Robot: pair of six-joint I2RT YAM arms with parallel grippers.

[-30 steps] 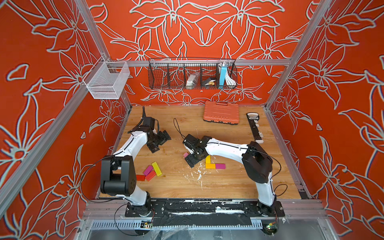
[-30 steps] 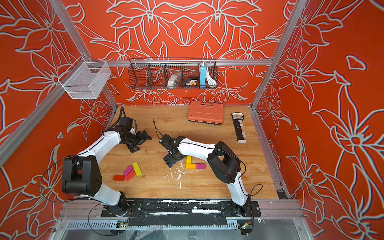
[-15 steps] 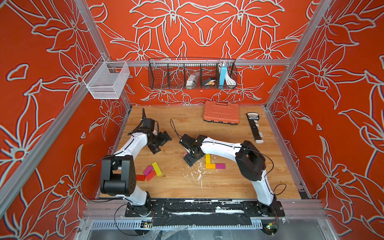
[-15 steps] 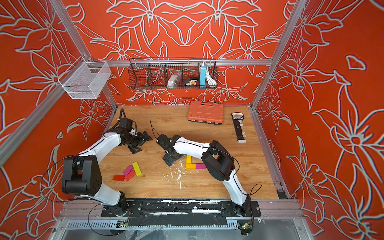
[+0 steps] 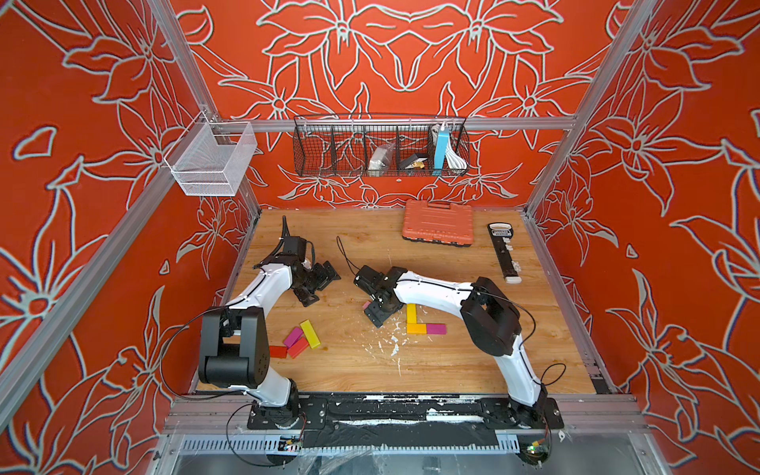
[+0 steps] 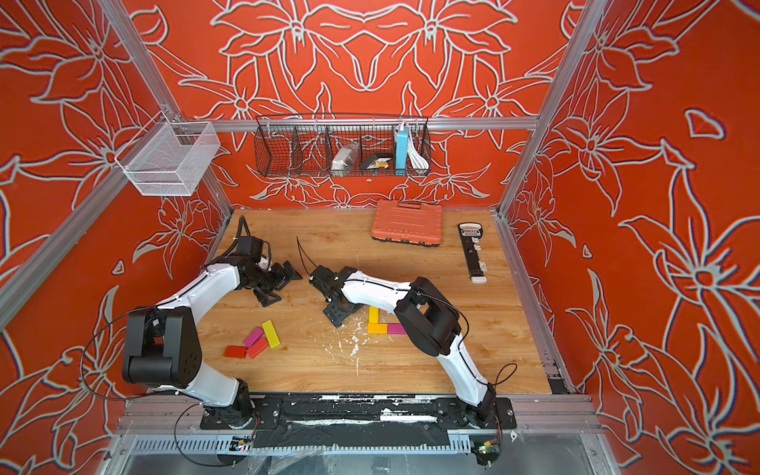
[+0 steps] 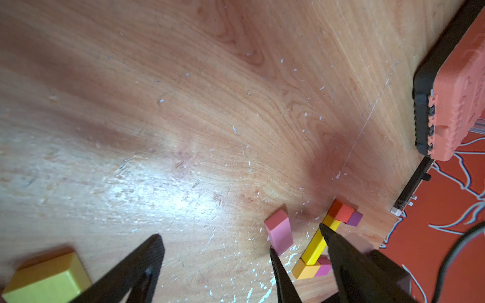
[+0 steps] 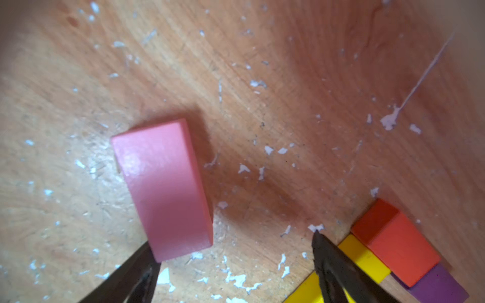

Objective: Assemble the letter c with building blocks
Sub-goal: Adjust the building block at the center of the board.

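Left gripper (image 5: 320, 287): 9 o'clock of table centre, above the wooden table (image 5: 452, 362); fingers spread wide, holding nothing.
Loose blocks (image 5: 299, 340): 8 o'clock; touching cluster of red, orange, magenta and yellow, lying flat.
Pink block (image 8: 162, 189): near centre, flat, alone; one end just beside a right fingertip, contact unclear.
Right gripper (image 8: 233, 244): low over table, fingers released, nothing clasped.
Yellow bar (image 5: 412, 313): 4 o'clock of right gripper.
Orange block (image 5: 414, 328), magenta block (image 5: 436, 328): at bar's 6 o'clock end.
Red-orange block (image 8: 393, 244), purple block (image 8: 438, 286): at bar's 12 o'clock end.
Tool case (image 5: 438, 224): 1 o'clock, back edge.
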